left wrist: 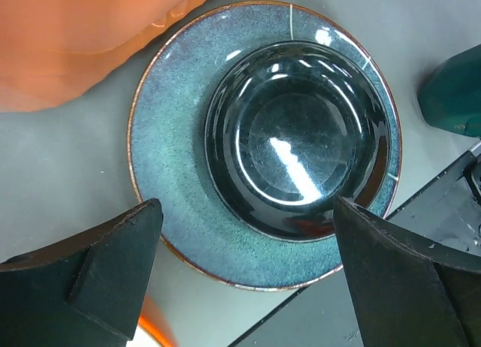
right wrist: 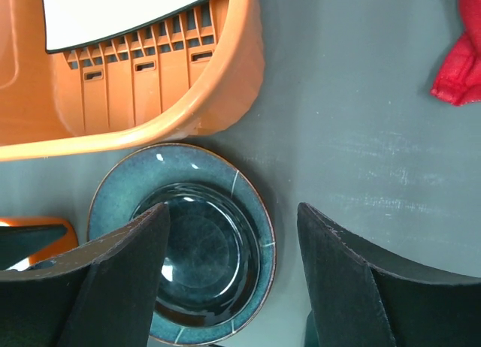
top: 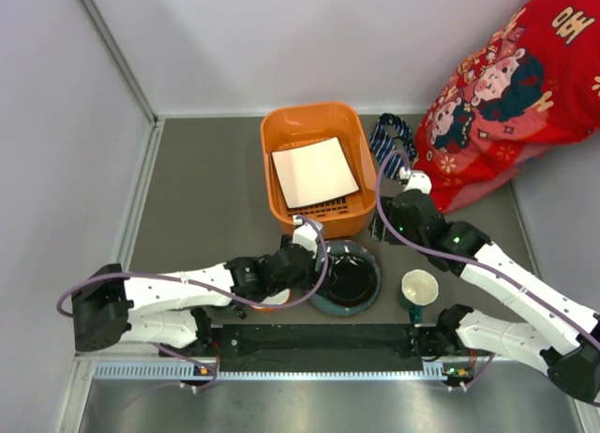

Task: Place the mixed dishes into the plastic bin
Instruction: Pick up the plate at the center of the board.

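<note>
In the top view, the orange bin (top: 274,133) stands at the far middle of the table, and the white plate (top: 314,172) lies flat inside it. The blue-grey plate (top: 345,278) lies on the table just beside the bin's near end, outside it. The mug (top: 419,288) stands upright, nearer to the arms than the bin and to its right. The necktie (top: 392,138) lies just beside the bin's right wall. The left gripper (top: 309,250) hangs at the bin's near end, and the right gripper (top: 382,229) off its near right corner. In the left wrist view, the left gripper (left wrist: 246,212) has its jaws spread wide over the blue-grey plate (left wrist: 180,137) and holds nothing; the bin (left wrist: 75,39) and a teal cup (left wrist: 455,92) flank the plate. In the right wrist view, the right gripper (right wrist: 233,212) has its jaws spread and empty above the table beside the blue-grey plate (right wrist: 203,249), which touches the bin (right wrist: 150,114) holding the white plate (right wrist: 113,13).
</note>
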